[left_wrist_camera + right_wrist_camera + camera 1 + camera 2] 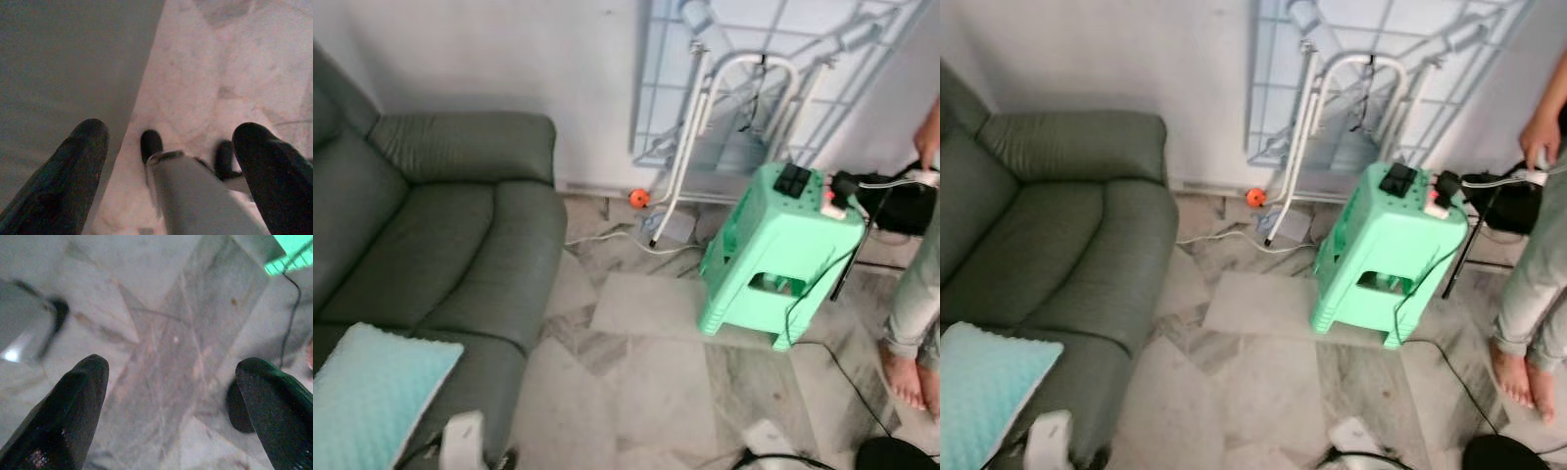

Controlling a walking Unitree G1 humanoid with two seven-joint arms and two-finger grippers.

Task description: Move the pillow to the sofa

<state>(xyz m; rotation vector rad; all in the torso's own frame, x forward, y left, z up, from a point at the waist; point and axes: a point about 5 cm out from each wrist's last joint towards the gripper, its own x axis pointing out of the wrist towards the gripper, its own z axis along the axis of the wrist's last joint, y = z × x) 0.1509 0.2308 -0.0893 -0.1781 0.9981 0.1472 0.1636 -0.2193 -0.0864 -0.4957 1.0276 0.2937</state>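
Note:
A light teal, bumpy pillow (367,397) lies on the front of the seat of the dark grey-green sofa (450,235) at the lower left. Both arms hang low at my sides. My left gripper (170,129) is open with nothing between its fingers; it points down at the marble floor beside the sofa's side. My right gripper (171,363) is open too, over bare marble floor (161,333), holding nothing. Neither gripper touches the pillow.
A mint green plastic stool (778,250) stands ahead on the right, with a power strip and cables on it. Behind it a white folded drying rack (744,88) leans on the wall. A barefoot person (911,323) stands at the right edge. An orange ball (639,198) lies by the wall.

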